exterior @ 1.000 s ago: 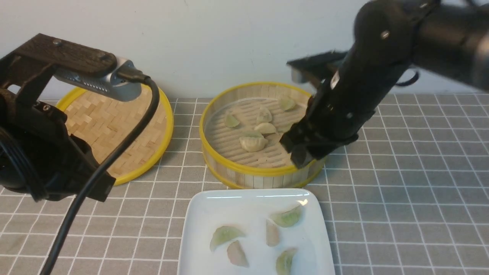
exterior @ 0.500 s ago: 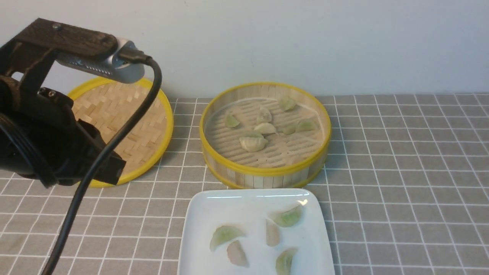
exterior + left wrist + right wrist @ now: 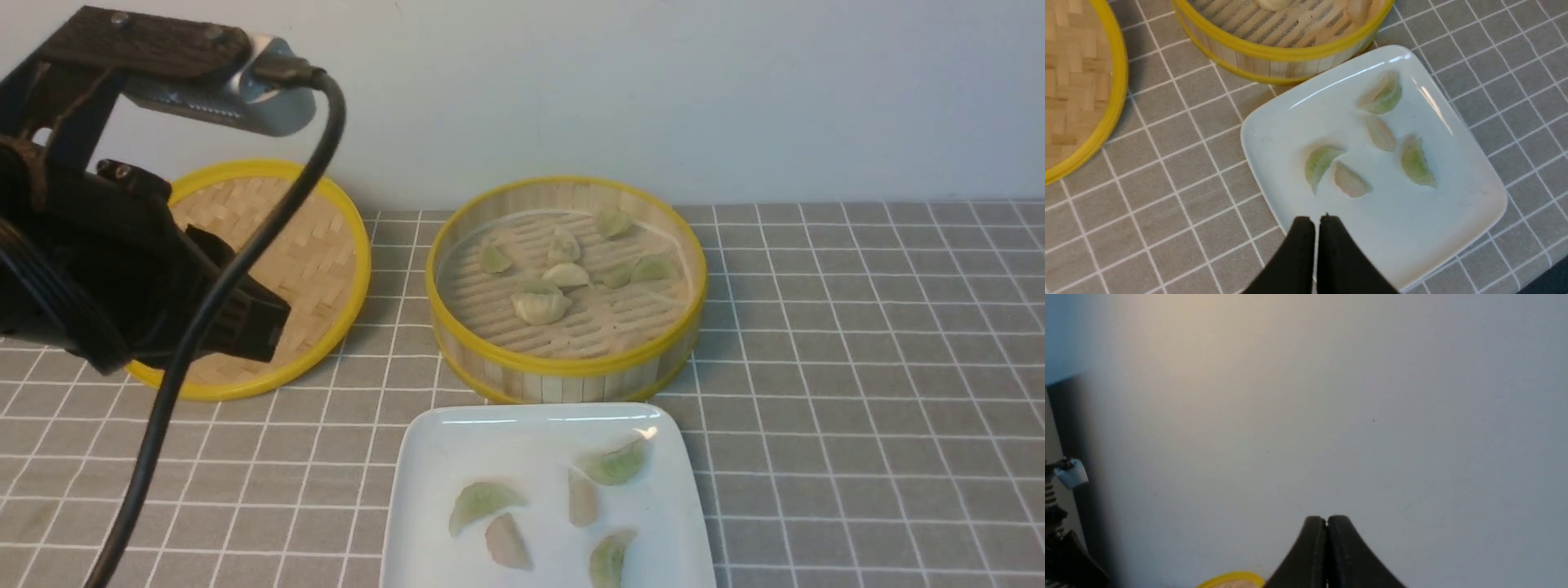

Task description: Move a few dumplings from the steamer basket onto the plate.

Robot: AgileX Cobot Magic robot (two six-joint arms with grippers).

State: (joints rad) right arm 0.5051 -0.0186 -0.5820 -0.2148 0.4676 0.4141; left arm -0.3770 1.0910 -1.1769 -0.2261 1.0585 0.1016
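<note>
Dumplings (image 3: 478,500) are in neither gripper. The left gripper (image 3: 1316,222), its tips pressed together on nothing, hangs in the air at the left. The right gripper (image 3: 1326,522), likewise pressed together and empty, faces the bare wall (image 3: 1372,416). Five dumplings lie on the plate (image 3: 424,465) at the near centre. Just beyond it stands the steamer basket (image 3: 563,371) holding several more, with the woven lid (image 3: 318,245) to its left.
</note>
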